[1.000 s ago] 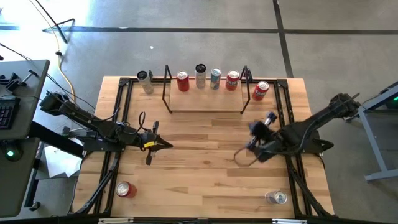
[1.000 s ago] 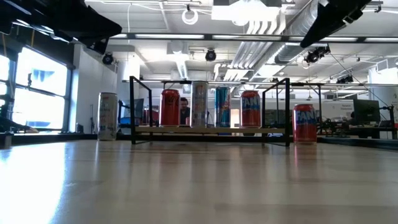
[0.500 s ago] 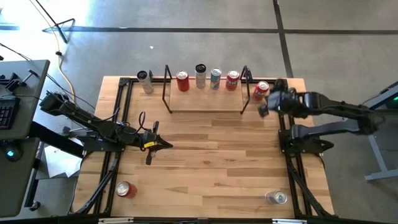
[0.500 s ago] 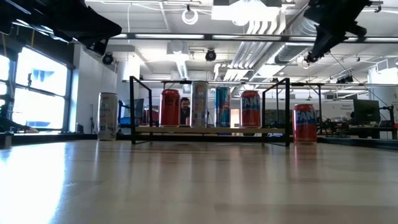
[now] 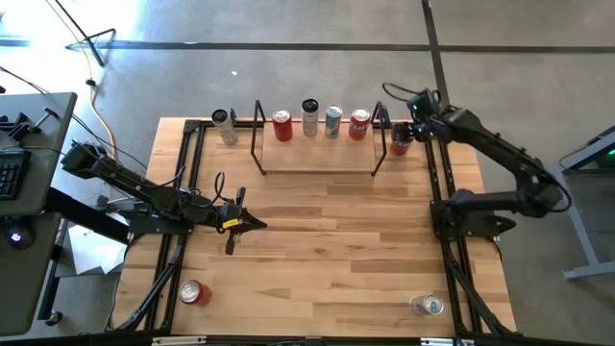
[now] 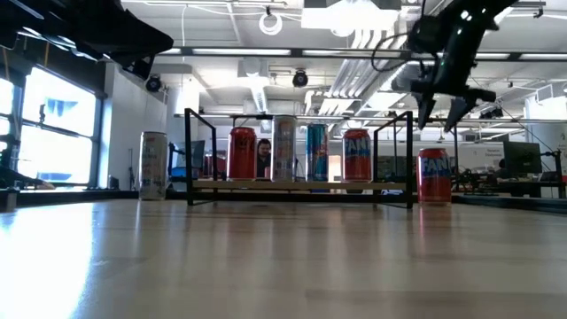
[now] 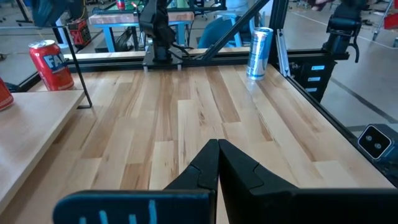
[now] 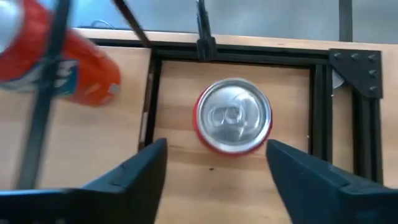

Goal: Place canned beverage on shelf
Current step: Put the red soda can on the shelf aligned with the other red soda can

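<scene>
Right gripper (image 6: 440, 113) spread wide above red can (image 8: 234, 123) beside shelf (image 5: 317, 159); left gripper (image 7: 217, 163) clenched, empty, over table (image 5: 327, 250).

cans (image 5: 282, 126): 8 | shelf (image 5: 317, 159): 1 | arms: 2

I see the wooden table (image 5: 327, 231) carrying the shelf (image 5: 317, 159) at top centre, four cans on its board. Loose cans stand upper left (image 5: 224, 125), upper right (image 5: 401, 140), lower left (image 5: 193, 292), lower right (image 5: 427, 305).
</scene>
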Controlling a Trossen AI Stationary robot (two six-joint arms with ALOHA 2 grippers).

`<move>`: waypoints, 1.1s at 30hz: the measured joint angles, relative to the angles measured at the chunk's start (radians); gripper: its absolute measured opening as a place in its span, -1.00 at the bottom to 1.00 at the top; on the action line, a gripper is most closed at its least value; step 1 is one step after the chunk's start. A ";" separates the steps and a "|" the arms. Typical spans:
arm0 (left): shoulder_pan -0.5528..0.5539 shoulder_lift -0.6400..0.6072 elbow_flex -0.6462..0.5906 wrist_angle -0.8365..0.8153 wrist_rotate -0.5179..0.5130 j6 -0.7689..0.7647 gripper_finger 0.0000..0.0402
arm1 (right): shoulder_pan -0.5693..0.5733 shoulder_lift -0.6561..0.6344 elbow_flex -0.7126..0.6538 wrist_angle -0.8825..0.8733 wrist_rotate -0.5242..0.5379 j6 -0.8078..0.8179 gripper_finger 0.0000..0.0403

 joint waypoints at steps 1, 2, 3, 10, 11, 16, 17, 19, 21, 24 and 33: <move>0.000 0.000 0.000 0.000 0.000 0.000 -1.00 | -0.015 0.024 0.000 0.014 -0.009 -0.010 0.34; 0.000 0.000 0.000 0.000 0.000 0.000 -1.00 | -0.026 0.046 0.000 0.027 -0.011 -0.027 0.38; 0.000 0.000 0.000 0.000 0.000 0.000 -1.00 | -0.037 0.067 0.001 0.037 -0.012 -0.036 0.42; 0.000 0.000 0.000 0.000 -0.001 0.000 -1.00 | -0.080 0.179 0.003 0.097 0.003 -0.109 0.47; 0.000 0.000 0.000 0.000 -0.001 0.000 -1.00 | -0.083 0.189 0.003 0.101 0.021 -0.111 0.47; 0.000 0.000 0.000 0.000 -0.002 -0.008 -1.00 | -0.084 0.210 0.005 0.111 0.058 -0.137 0.47; 0.000 0.000 0.000 0.000 -0.002 -0.009 -1.00 | -0.084 0.210 0.005 0.114 0.057 -0.138 0.47; 0.000 0.000 0.000 0.000 -0.002 -0.009 -1.00 | -0.080 0.205 0.005 0.113 0.048 -0.145 0.47; 0.000 0.000 0.000 0.000 -0.003 -0.009 -1.00 | -0.072 0.196 0.004 0.110 0.039 -0.144 0.47; 0.000 0.000 0.000 0.000 -0.005 -0.009 -1.00 | -0.071 0.180 0.002 0.105 0.016 -0.145 0.47; 0.000 0.000 0.000 0.000 -0.005 -0.015 -1.00 | -0.072 0.121 0.002 0.101 0.006 -0.211 0.47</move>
